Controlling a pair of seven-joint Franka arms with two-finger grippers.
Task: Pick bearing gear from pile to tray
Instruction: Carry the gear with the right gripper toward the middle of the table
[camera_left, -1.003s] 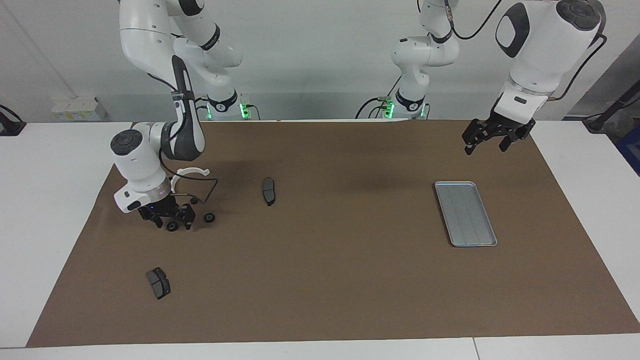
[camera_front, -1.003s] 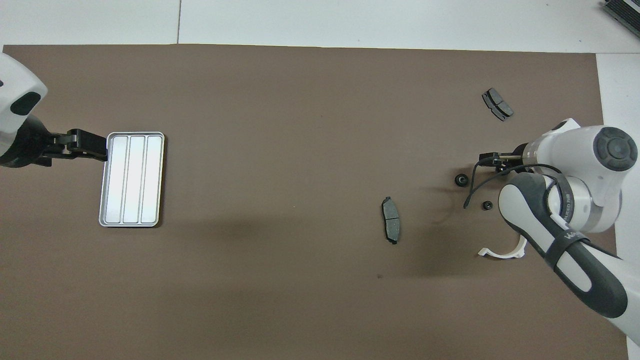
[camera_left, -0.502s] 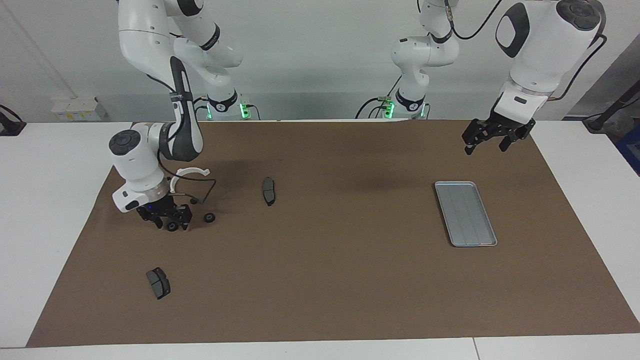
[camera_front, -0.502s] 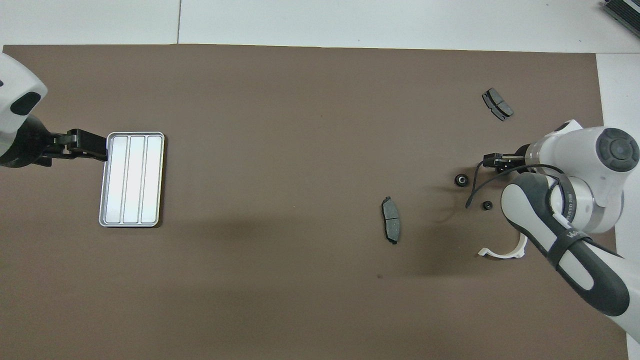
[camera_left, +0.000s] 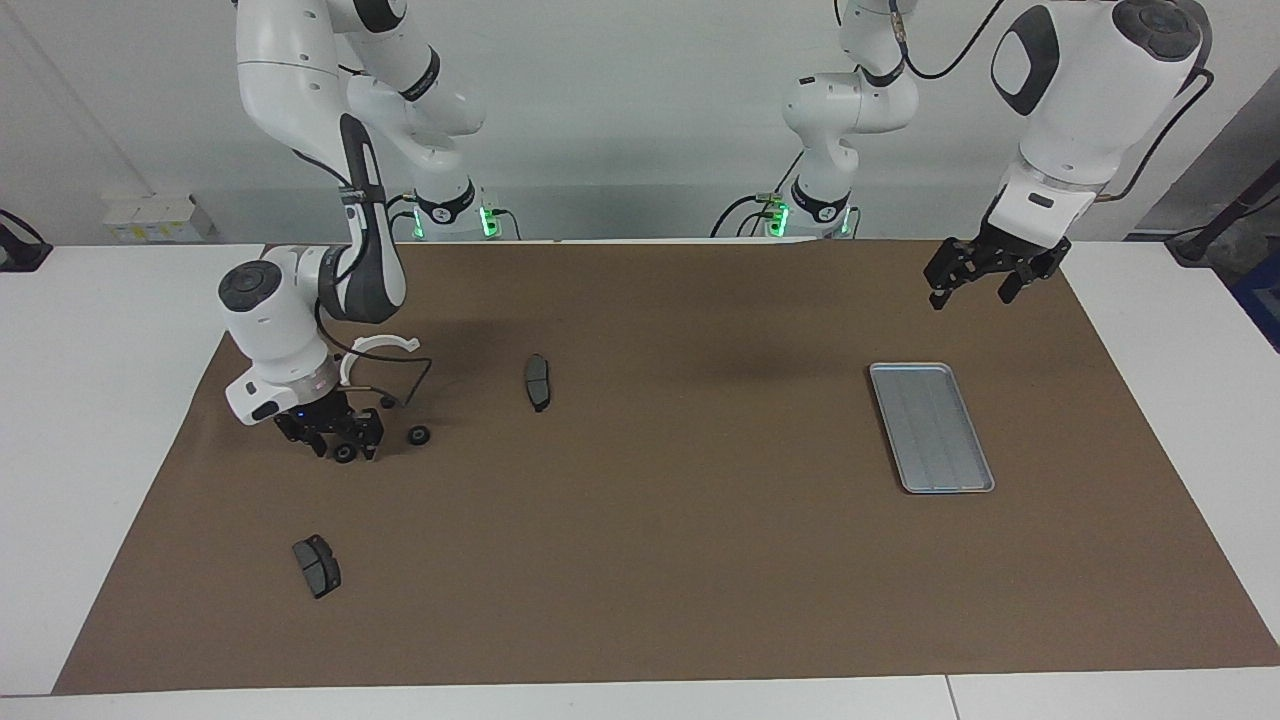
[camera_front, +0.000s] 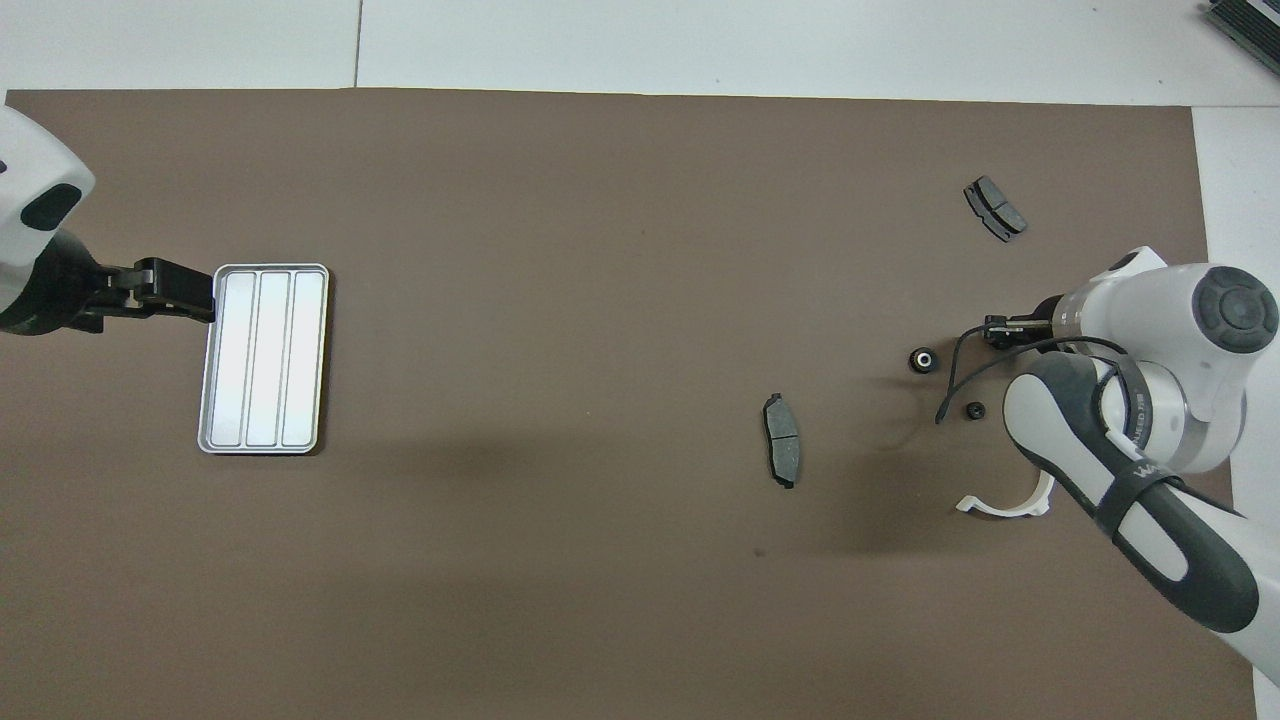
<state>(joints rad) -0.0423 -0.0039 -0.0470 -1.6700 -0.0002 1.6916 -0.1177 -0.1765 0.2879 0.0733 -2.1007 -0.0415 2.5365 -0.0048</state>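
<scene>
Hanging low over the pile (camera_left: 385, 420), the right gripper (camera_left: 345, 447) is closed on a gear (camera_left: 344, 454). The left gripper (camera_left: 968, 283) is held wide open above the mat near the tray (camera_left: 931, 427).

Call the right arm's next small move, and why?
Probably a short straight lift. The right gripper is down on the mat with its fingers closed around a small black gear, while the tray sits empty at the left arm's end. Raising first should clear the other gear beside it. The left gripper waits, open, in the air.
</scene>
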